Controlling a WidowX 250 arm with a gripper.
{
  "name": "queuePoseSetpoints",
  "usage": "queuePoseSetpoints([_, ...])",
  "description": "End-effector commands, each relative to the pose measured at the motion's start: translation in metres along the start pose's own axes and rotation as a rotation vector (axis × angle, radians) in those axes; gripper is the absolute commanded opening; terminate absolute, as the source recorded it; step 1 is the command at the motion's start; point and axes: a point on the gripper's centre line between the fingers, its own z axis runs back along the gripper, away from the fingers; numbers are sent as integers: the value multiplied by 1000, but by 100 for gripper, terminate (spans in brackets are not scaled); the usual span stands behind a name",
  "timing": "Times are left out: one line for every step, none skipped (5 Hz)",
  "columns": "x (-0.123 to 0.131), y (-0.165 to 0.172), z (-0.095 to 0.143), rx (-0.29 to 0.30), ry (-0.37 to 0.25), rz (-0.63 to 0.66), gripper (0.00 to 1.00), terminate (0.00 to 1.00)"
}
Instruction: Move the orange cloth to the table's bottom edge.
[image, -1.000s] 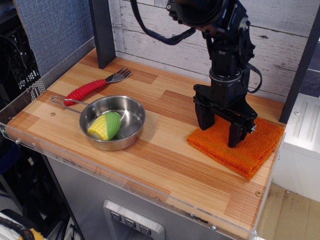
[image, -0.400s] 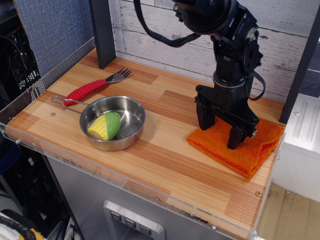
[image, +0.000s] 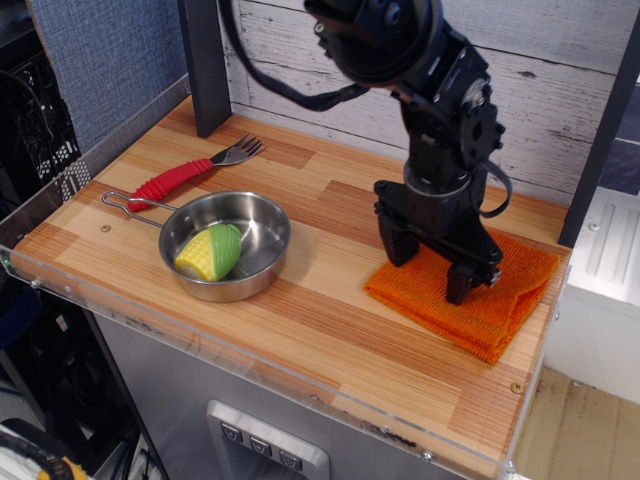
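Observation:
The orange cloth (image: 482, 306) lies folded flat on the right side of the striped wooden tabletop, near the right rim. My black gripper (image: 428, 268) points down over the cloth's left half. Its two fingers are spread apart. The right fingertip (image: 459, 288) rests on the cloth and the left one sits at the cloth's back-left edge. Nothing is held between them. The table's bottom edge (image: 300, 385), with its clear acrylic strip and screws, runs along the front, a short way in front of the cloth.
A steel pan (image: 250, 215) holding a yellow-green toy corn (image: 208, 252) stands at the middle left. A red-handled fork (image: 185, 174) lies behind it. A dark post (image: 205, 65) and the plank wall (image: 560, 90) stand at the back. A white unit (image: 605, 270) adjoins the right rim.
The arm has shifted left and slightly forward, and the orange cloth has slid a little left with it. The fingers stay spread. The pan and fork have not moved.

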Motion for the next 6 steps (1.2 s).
queuePoseSetpoints([-92, -8, -18, -33, 202, -74, 100, 0])
queuePoseSetpoints([-109, -9, -18, -28, 218, -98, 100, 0])
queuePoseSetpoints([-118, -8, -15, -29, 225, -108, 100, 0])
queuePoseSetpoints([-123, -6, -11, -36, 229, -92, 100, 0])
queuePoseSetpoints([-128, -4, -11, -35, 240, -71, 100, 0])
queuePoseSetpoints([-131, -2, -8, -33, 250, -45, 100, 0])
